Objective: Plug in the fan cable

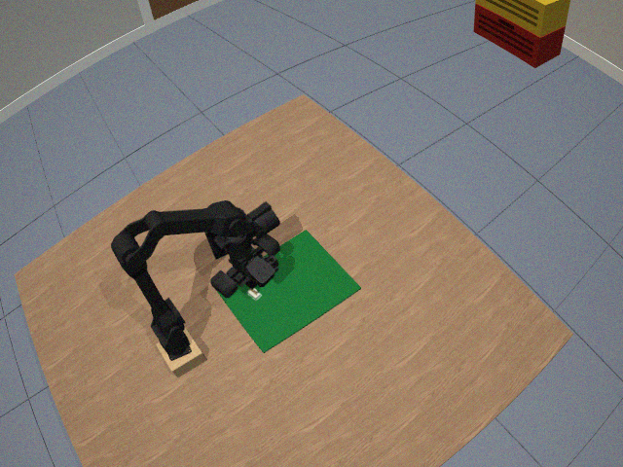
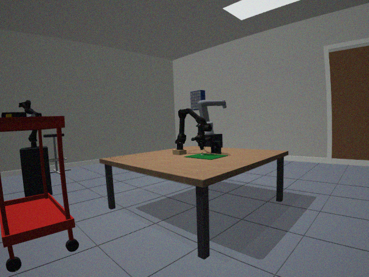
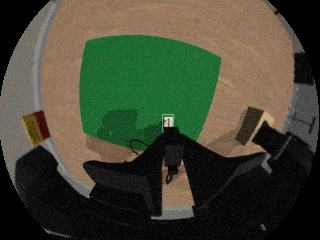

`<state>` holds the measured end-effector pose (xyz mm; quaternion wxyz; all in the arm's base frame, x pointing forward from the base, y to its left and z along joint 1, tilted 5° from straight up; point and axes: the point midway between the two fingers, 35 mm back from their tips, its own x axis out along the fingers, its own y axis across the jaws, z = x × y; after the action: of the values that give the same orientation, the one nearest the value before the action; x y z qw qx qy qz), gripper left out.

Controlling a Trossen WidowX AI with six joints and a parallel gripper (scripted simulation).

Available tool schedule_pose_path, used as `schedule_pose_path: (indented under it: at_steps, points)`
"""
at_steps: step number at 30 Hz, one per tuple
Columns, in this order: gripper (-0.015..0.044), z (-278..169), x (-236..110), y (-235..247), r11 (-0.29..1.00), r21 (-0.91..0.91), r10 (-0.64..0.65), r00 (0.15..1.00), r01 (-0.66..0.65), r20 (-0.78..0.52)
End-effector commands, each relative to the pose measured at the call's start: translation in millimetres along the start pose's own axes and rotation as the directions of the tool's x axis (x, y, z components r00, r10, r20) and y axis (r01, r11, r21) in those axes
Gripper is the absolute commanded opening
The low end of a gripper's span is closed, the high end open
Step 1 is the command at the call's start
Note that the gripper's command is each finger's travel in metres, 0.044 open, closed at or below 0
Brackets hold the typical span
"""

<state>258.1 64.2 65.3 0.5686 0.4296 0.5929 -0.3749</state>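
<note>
The green board lies flat on the table. The small white four-pin fan header stands near one edge of the board, with its pins showing in the wrist view. My gripper is shut on the fan's plug, a dark block between the fingers. In the wrist view the fingertips appear just below the header, and in the exterior view they are above the board. The plug is off the header. A thin black cable loops beside the fingers. The fan cannot be made out.
The arm's wooden base block stands on the table beside the board. A grey arm and a dark box show behind my arm in the exterior view. A red cart stands at left.
</note>
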Motion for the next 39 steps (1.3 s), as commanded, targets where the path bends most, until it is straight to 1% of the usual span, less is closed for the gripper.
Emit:
schedule_pose_path:
  at_steps: [1,4,39]
  points:
    - [0.0000,0,6,1,1.000,-0.002,0.002,1.000,-0.002,-0.002]
    - [0.0000,0,21,0,1.000,-0.002,0.002,1.000,-0.002,-0.002]
    - [0.0000,0,25,0,1.000,0.004,0.002,1.000,-0.002,-0.002]
